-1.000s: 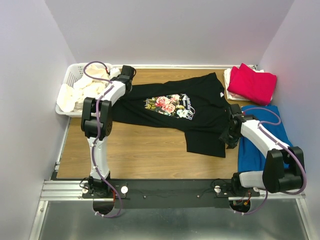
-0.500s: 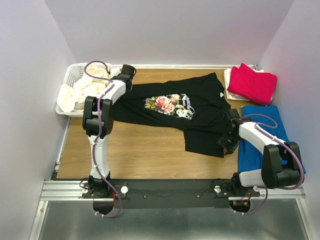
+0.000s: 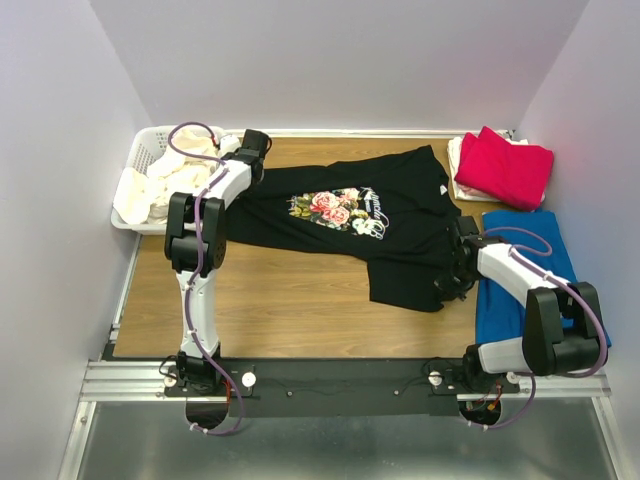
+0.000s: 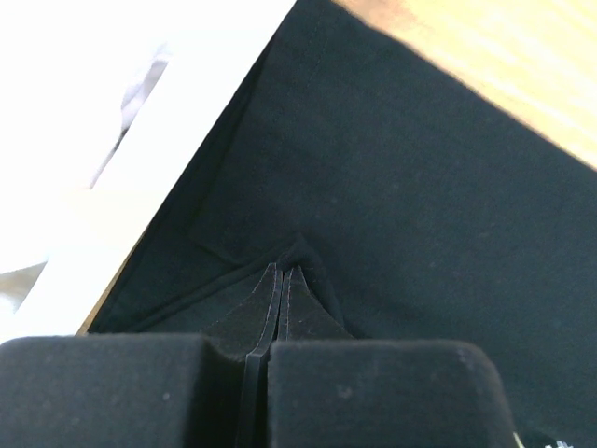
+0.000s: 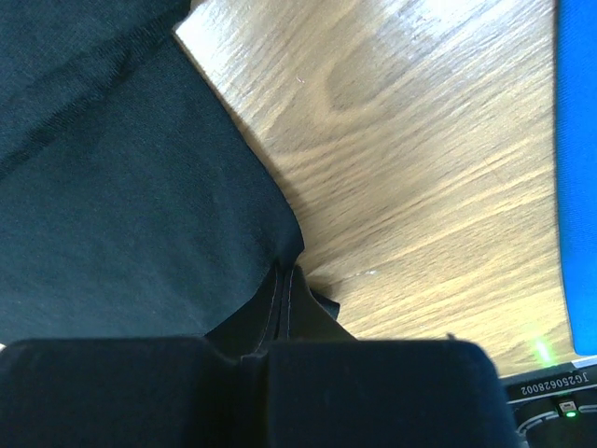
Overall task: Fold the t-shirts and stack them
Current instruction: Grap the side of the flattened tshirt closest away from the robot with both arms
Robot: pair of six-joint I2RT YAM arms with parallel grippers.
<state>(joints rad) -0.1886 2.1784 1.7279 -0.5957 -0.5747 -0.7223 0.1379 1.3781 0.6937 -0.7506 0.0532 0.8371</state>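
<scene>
Black t-shirt (image 3: 350,230): lies chest-up across the far half of the table (image 3: 300,310), spread out but creased. The rose print and white lettering face upward. One end reaches the basket on the left and the other falls toward the near right.

Left gripper (image 4: 282,280): the jaws are pressed together, with a small peak of black fabric pinched between the tips. It sits at the shirt's left end, just beside the basket wall.

Right gripper (image 5: 284,280): the jaws are closed. The shirt's near-right edge runs into the tips and puckers there, with bare wood just beside it.

Red t-shirt (image 3: 505,165): folded, in the far right corner, well apart from both grippers.

Cream-white t-shirt (image 3: 460,155): folded beneath the red one, with only its left edge showing.

Basket (image 3: 140,150): white plastic lattice, in the far left corner.

Cream-white garments (image 3: 165,180): heaped loosely in the basket.

Blue cloth (image 3: 497,305): flat along the right side of the table and partly under the right arm. In the right wrist view it appears as a strip at the frame's right edge.
</scene>
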